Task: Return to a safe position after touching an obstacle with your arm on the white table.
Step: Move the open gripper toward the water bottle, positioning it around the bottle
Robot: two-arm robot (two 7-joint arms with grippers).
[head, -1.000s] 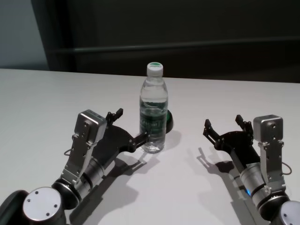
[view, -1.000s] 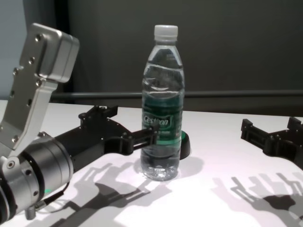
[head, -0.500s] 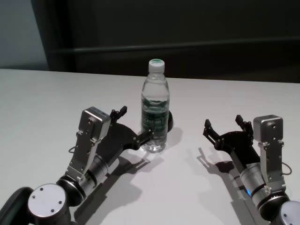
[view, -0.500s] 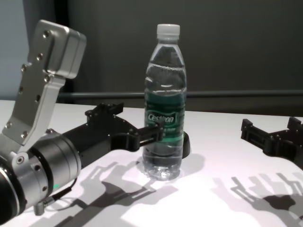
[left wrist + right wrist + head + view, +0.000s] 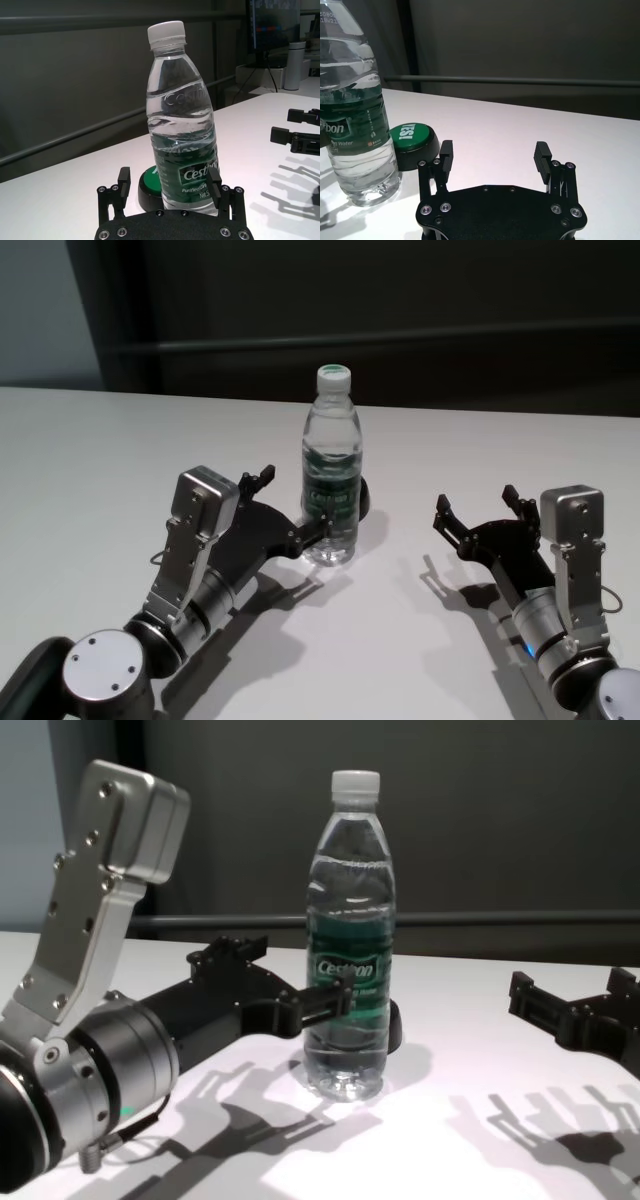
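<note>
While the water bottle stands upright mid-table on the white table, the left gripper sits spread wide just left of it, one fingertip at its label. Right gripper: open, holding nothing, well right.

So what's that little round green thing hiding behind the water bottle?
Look at the middle of the white table, where the tall clear water bottle stands with the left gripper beside it. Tucked just behind the bottle's base is a low black button with a green dome top. It is the only squat thing there, and white letters on it read YES!
</note>
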